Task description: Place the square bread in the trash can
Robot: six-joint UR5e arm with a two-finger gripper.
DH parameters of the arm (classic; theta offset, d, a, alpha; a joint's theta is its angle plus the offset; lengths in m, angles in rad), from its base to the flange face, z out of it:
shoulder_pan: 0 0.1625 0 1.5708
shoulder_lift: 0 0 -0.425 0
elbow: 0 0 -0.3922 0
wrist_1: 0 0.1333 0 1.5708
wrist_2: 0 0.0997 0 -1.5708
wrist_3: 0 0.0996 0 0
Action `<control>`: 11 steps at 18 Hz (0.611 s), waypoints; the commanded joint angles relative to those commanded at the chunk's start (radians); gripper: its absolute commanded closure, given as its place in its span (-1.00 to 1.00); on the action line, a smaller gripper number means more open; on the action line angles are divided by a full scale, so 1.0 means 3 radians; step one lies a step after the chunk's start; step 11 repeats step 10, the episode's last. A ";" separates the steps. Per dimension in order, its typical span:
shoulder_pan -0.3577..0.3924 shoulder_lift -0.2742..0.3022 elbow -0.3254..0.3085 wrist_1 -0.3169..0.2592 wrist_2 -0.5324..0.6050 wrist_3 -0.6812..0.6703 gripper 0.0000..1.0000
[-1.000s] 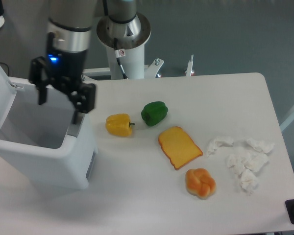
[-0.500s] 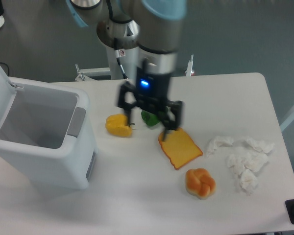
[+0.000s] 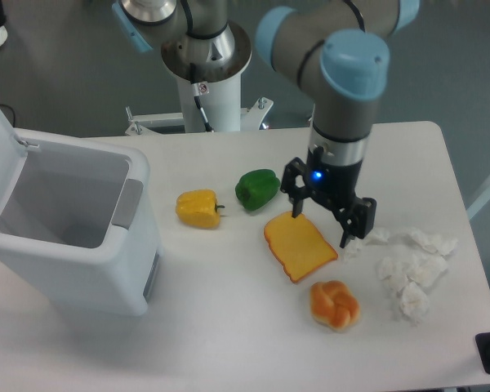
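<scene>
Gripper [image 3: 321, 224] shifted right, above square bread [image 3: 300, 246].

High fixed view over table [image 3: 229, 327]

A white table [image 3: 229, 327] carries a white trash can [image 3: 73, 245] with its lid up at the left edge. A yellow pepper [image 3: 198, 207] and a green pepper [image 3: 256, 188] lie side by side near the middle. The square bread [image 3: 299, 245] lies flat just right of them, a bun [image 3: 334, 305] beside its near corner. Crumpled white tissues [image 3: 408, 265] sit at right.
</scene>
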 joint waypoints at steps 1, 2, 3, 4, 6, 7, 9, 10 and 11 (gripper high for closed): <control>0.0010 -0.0051 0.0005 0.0010 0.0026 0.0005 -1.00; 0.0030 -0.0112 0.0031 0.0010 0.0041 0.0005 -1.00; 0.0051 -0.0164 0.0056 0.0005 0.0052 0.0010 -1.00; 0.0071 -0.0189 0.0062 0.0000 0.0077 0.0051 -1.00; 0.0072 -0.0236 0.0067 0.0000 0.0149 0.0107 -1.00; 0.0072 -0.0236 0.0067 -0.0005 0.0149 0.0107 -1.00; 0.0072 -0.0236 0.0067 -0.0005 0.0149 0.0107 -1.00; 0.0072 -0.0236 0.0067 -0.0005 0.0144 0.0107 -1.00; 0.0072 -0.0236 0.0067 -0.0005 0.0144 0.0107 -1.00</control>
